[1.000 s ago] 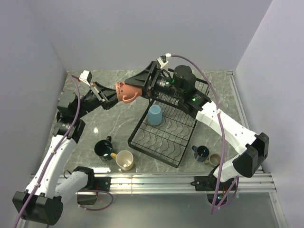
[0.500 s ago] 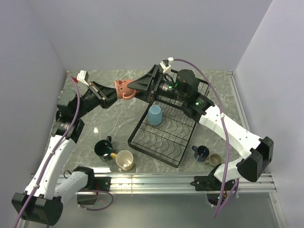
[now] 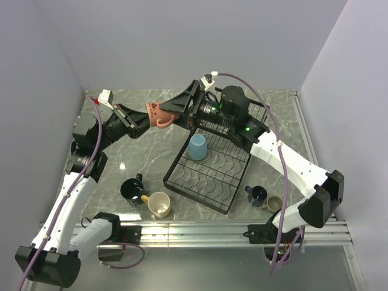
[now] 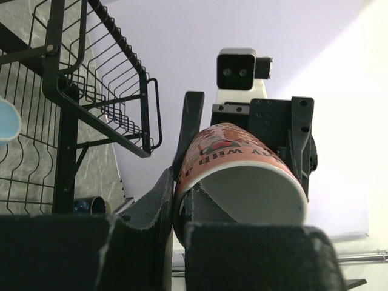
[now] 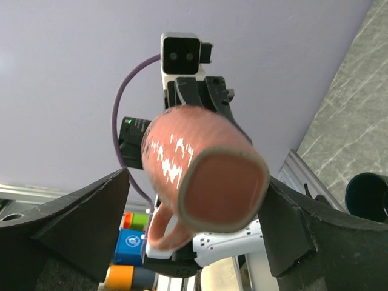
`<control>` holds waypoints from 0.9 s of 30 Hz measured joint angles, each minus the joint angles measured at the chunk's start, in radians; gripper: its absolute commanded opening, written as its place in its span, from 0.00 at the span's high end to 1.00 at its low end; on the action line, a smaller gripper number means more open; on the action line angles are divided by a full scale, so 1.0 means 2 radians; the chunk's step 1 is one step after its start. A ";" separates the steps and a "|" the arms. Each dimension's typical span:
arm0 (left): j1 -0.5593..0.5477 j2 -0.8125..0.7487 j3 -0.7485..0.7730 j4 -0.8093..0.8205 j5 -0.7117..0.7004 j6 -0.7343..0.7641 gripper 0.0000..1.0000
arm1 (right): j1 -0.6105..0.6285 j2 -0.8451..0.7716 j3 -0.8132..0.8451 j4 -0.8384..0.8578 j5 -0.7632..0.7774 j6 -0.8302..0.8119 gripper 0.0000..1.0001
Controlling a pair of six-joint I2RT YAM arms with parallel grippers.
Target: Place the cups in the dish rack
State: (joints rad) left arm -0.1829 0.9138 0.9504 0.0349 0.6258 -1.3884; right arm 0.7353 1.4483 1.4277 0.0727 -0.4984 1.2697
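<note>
- Near edge of bench (image 3: pixel 151 151): cream mug (image 3: pixel 159 204) and dark teal mug (image 3: pixel 131 190) at 8 o'clock of dish rack (image 3: pixel 209 176). Navy mug (image 3: pixel 257 194) and beige mug (image 3: pixel 274 204) at 4 o'clock. All four unloaded.
- Light blue mug (image 3: pixel 197 147) sits rim-down on the rack tray.
- Pink mug (image 3: pixel 159 114) is airborne at 10 o'clock of the rack, with left end effector (image 3: pixel 144 118) clenched on its rim wall.
- Right end effector (image 3: pixel 170 108) is released; fingers (image 5: pixel 79 230) straddle the mug body, no contact.
- Handover: centre the body, clamp clear of the handle at 6 o'clock, and only release left once the right grip is firm.
</note>
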 measured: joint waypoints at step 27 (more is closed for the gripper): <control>0.000 0.002 0.021 -0.061 0.013 0.058 0.66 | -0.001 0.006 0.001 0.001 0.010 -0.012 1.00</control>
State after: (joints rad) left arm -0.1833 0.9176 0.9928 -0.0868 0.6514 -1.2732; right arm 0.7326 1.4605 1.4288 0.0742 -0.4778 1.2461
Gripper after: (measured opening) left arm 0.298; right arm 0.713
